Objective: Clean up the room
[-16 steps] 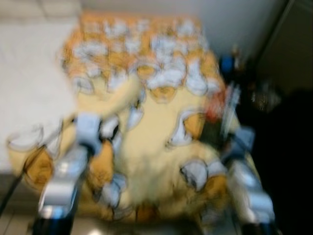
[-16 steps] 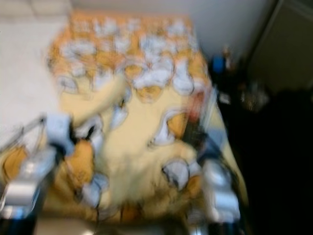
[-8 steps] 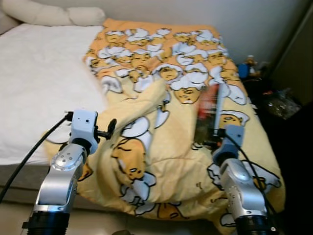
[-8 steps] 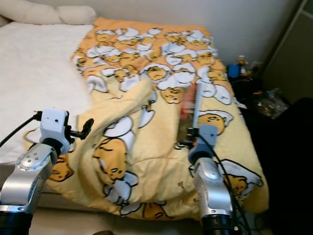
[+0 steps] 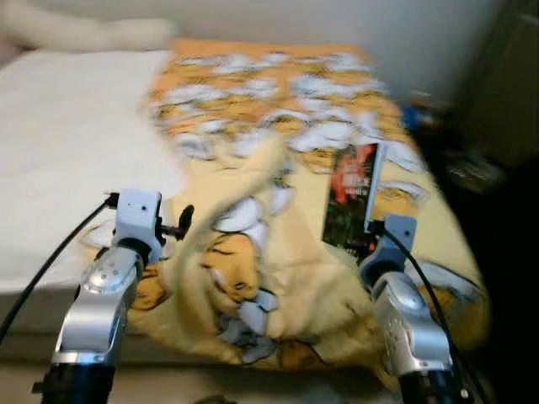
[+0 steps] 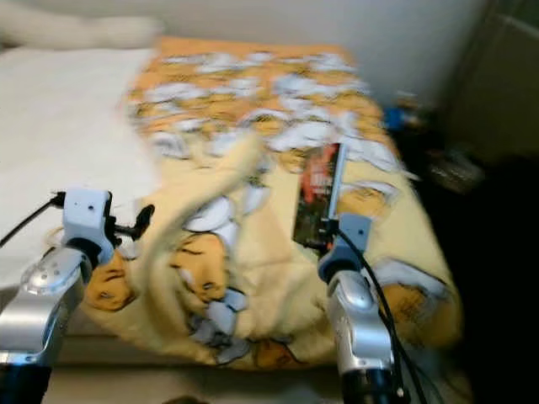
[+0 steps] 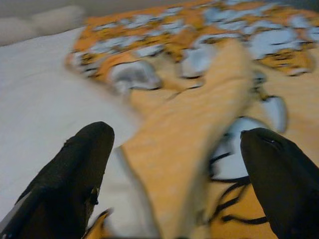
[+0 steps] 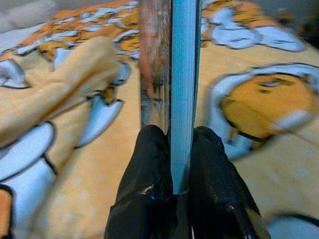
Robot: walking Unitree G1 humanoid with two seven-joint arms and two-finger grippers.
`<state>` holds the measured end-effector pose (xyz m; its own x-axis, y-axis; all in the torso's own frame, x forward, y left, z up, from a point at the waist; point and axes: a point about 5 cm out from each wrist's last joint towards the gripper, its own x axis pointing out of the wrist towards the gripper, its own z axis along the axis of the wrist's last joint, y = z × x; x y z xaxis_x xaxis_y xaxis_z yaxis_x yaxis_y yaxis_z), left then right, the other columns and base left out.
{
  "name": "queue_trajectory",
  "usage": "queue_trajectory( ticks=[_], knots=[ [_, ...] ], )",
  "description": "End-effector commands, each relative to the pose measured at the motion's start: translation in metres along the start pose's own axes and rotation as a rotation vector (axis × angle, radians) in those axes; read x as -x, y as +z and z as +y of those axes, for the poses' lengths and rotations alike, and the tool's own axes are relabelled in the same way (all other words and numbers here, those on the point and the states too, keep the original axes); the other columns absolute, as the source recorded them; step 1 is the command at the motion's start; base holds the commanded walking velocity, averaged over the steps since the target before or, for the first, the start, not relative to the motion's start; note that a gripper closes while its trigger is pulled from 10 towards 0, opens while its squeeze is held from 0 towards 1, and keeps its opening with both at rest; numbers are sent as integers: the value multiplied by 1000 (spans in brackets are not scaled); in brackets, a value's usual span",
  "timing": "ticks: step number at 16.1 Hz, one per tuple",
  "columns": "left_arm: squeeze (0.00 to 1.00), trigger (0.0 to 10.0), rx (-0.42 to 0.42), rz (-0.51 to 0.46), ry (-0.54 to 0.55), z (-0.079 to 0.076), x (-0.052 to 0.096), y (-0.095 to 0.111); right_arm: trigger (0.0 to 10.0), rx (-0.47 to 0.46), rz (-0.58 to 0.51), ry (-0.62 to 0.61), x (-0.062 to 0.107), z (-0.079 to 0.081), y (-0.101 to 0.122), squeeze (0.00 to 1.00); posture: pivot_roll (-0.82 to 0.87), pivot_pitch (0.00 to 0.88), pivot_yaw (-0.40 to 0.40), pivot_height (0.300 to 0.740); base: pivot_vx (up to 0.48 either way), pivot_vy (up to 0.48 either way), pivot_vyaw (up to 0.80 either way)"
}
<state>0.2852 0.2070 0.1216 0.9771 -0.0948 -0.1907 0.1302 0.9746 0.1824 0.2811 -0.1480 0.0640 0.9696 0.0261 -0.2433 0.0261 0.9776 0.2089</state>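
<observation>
Your right gripper (image 8: 172, 149) is clamping a book (image 5: 352, 200) by its lower edge, the two black fingers (image 8: 144, 164) pressing either side of its pages. The book is standing upright over the yellow cartoon-print blanket (image 5: 286, 252), toward the bed's right edge. Your left gripper (image 7: 174, 164) is hovering with fingers spread wide over a raised fold of that blanket, near the bed's (image 5: 59, 151) front edge, beside the bare white sheet.

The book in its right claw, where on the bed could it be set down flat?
The white sheet, between pillows and quilt, lies bare. The quilt is bunched before the left gripper.
</observation>
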Motion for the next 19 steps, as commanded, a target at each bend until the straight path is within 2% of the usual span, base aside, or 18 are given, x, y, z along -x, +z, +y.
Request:
queue_trajectory(
  ticks=[1,10,14,19],
  knots=[
    [0,10000,-1,1,-12,-3,-1,1,10000,13,-54,-11,-2,-5,12,0,81,0,19,740,0,386,0],
    [0,10000,15,4,-19,-8,-1,-2,10000,31,-51,-15,-2,-8,15,0,67,0,18,740,0,388,0],
    [0,10000,-47,-28,-2,-7,-5,6,10000,22,-42,-11,-4,-5,13,0,91,0,15,740,0,398,0],
    [0,10000,-47,-28,-2,-7,-5,6,10000,22,-42,-11,-4,-5,13,0,91,0,15,740,0,398,0]
  ],
)
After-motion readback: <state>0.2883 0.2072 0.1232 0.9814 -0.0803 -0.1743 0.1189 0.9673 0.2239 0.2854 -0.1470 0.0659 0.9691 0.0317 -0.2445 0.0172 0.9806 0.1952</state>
